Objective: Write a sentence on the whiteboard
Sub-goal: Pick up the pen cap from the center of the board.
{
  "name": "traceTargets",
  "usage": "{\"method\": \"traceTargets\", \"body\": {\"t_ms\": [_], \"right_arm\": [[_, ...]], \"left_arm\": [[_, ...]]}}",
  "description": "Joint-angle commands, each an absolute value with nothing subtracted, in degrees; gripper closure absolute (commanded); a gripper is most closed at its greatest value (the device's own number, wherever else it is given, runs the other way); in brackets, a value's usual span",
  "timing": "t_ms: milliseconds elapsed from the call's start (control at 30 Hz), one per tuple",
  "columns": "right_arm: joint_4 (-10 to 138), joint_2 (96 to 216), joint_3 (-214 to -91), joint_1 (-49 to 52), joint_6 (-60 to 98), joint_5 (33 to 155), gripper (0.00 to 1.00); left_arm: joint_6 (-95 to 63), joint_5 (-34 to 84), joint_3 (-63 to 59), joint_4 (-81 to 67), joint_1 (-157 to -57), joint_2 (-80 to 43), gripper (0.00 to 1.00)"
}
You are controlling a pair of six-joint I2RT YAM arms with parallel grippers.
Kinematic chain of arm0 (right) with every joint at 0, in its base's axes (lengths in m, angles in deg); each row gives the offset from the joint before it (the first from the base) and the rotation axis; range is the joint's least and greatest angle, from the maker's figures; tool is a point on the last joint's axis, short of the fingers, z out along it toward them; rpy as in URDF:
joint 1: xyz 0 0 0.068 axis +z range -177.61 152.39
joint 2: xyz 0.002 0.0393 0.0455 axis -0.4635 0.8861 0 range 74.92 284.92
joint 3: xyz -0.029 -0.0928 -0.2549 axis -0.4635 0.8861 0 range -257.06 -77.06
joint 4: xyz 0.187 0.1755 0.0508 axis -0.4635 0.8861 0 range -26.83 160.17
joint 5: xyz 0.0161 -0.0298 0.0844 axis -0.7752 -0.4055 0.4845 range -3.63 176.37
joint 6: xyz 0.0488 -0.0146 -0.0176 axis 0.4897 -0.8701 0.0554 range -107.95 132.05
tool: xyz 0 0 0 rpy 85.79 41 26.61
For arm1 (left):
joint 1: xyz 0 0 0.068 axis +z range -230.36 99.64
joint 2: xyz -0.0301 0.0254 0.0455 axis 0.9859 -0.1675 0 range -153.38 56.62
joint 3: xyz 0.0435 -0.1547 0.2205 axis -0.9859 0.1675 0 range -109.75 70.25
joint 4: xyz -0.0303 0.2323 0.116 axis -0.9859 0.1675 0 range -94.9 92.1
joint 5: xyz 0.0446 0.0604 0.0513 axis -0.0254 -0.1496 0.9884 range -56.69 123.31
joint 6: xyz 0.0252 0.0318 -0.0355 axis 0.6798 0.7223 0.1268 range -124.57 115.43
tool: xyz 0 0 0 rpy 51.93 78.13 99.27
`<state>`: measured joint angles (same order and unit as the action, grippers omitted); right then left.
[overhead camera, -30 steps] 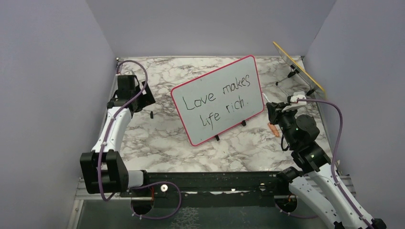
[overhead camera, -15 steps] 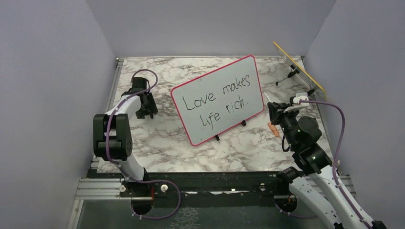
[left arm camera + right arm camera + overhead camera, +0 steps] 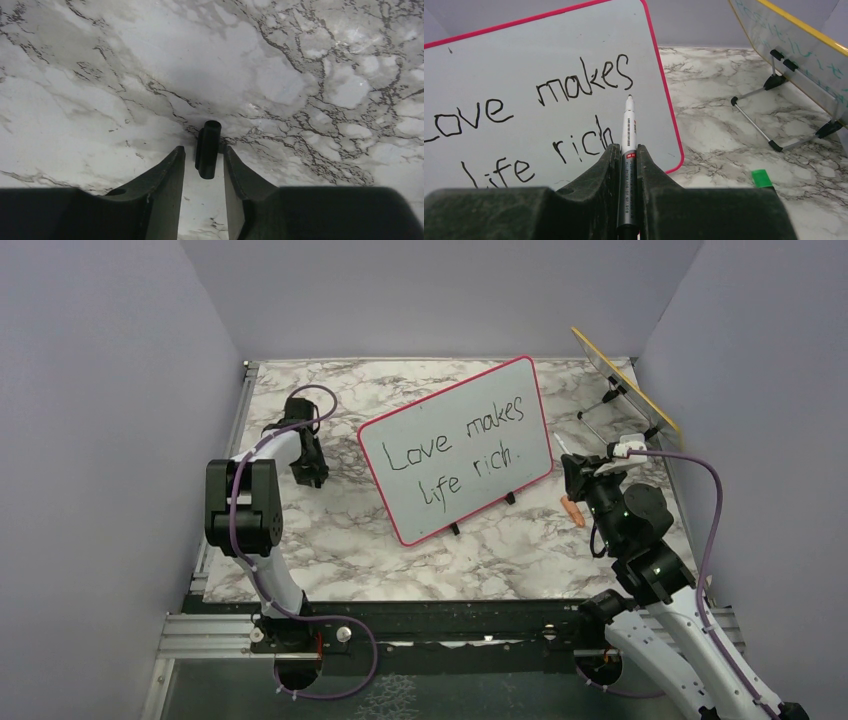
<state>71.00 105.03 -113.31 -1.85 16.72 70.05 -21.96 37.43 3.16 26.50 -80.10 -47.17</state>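
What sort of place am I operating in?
Probably a lab test cell: plain walls box in a marble-patterned table, two arms bolted to a rail, right pincer holding a marker by a whiteboard.

Left arm [image 3: 240, 508] and right arm [image 3: 640, 515] are the same build: white rounded link shells, chunky black joint housings. Purple cables [image 3: 668, 452] run loose along each arm in loops, down to the bases at the bench's near edge. There's a tiny green light on a right-arm joint. Left gripper [image 3: 202, 150] and right gripper [image 3: 628, 147] have matte black wedge fingers tapering to blunt tips.
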Motion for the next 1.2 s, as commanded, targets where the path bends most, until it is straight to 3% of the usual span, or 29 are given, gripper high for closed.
{"method": "traceTargets", "body": {"t_ms": [0,200,433,767,967,1167], "right_arm": [[70.2,105.1,-112.7,-2.2,17.0,68.4,0.99],[70.0,105.2,-112.7,-2.2,17.0,68.6,0.99],[69.9,105.2,-112.6,-2.2,17.1,69.4,0.99],[70.4,106.0,-114.2,-2.2,16.1,73.1,0.99],[70.4,106.6,-116.3,-2.2,16.0,79.2,0.99],[70.8,109.3,-120.0,-2.2,15.3,86.9,0.99]], "left_arm": [[-21.1,37.7,1.9,28.4,-81.5,-48.9,0.7],[-20.3,36.8,2.2,29.6,-82.1,-49.9,0.76],[-19.8,36.8,3.0,30.0,-82.2,-46.4,1.0],[-16.1,37.5,3.7,30.1,-83.1,-35.6,1.0],[-12.9,41.4,4.9,30.0,-85.1,-23.6,1.0],[-8.6,38.1,5.4,28.5,-85.5,-9.2,1.0]]}}
